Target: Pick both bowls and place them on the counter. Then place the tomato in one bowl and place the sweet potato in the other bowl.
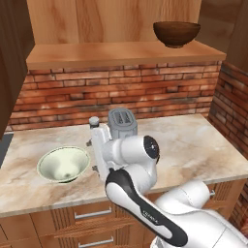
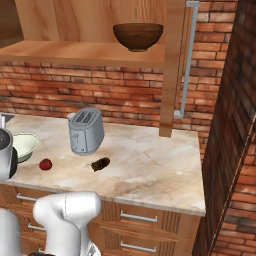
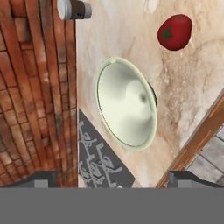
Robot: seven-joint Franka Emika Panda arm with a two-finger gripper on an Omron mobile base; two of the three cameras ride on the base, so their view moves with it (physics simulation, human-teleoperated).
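The white bowl [image 1: 63,163] [image 2: 25,145] with the pale greenish inside stands upright on the marble counter [image 1: 193,140] [image 2: 150,170], at its left end. In the hand view my gripper [image 3: 114,180] is open and holds nothing, and it looks down on this bowl [image 3: 127,103] from some distance. The dark brown bowl [image 1: 177,33] [image 2: 138,36] rests on the wooden shelf above. The red tomato [image 2: 45,164] [image 3: 175,31] lies on the counter beside the white bowl. The sweet potato [image 2: 101,163] lies in front of the toaster.
A grey toaster [image 1: 122,121] [image 2: 86,131] stands mid-counter near the brick wall, with a small shaker [image 1: 94,122] [image 3: 74,8] to its left. A dark stovetop [image 3: 96,157] borders the counter's left end. A brick side wall [image 2: 230,125] closes the right.
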